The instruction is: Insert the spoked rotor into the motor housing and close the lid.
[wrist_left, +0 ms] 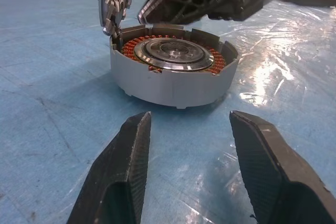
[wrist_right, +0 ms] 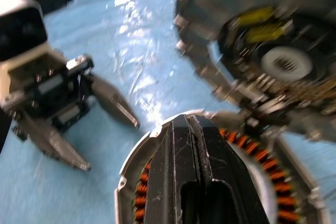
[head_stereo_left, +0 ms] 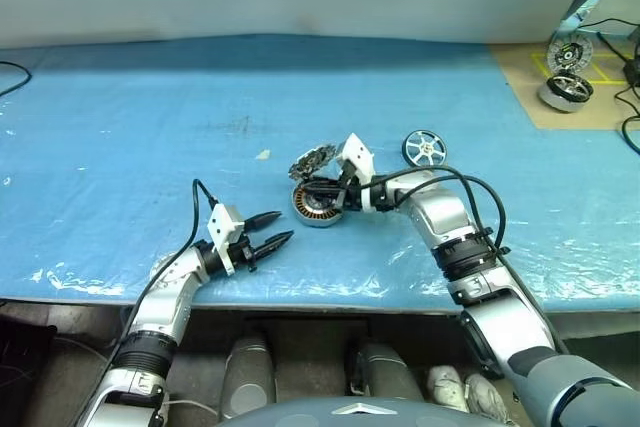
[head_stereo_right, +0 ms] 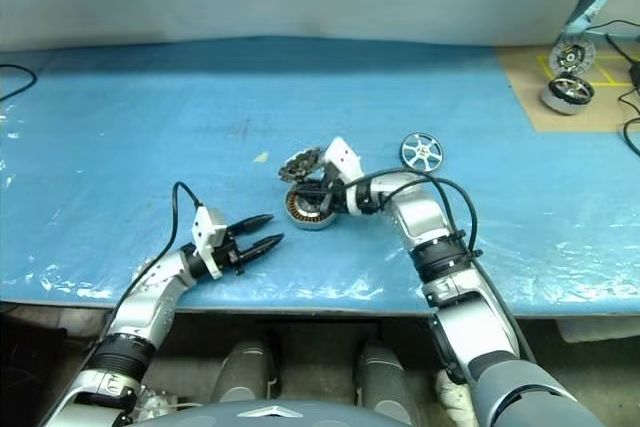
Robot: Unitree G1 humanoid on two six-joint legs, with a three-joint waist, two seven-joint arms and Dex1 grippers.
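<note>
The motor housing (head_stereo_left: 318, 205) sits on the blue surface (head_stereo_left: 150, 137), its lid (head_stereo_left: 313, 160) raised. The closed, empty right tool (head_stereo_left: 312, 190) hovers over it; the half-open, empty left tool (head_stereo_left: 272, 231) waits nearby.

Motor housing (wrist_left: 173, 80): silver cup, copper windings showing, open, flat on the blue mat. Toothed lid (head_stereo_left: 314, 161) stands raised at its far rim. Black-rimmed spoked rotor (head_stereo_left: 424, 148) lies apart, to the right.

Blue-covered table (head_stereo_left: 150, 127) – motor housing (head_stereo_left: 318, 205) and spoked rotor (head_stereo_left: 424, 148) lie on it
</note>
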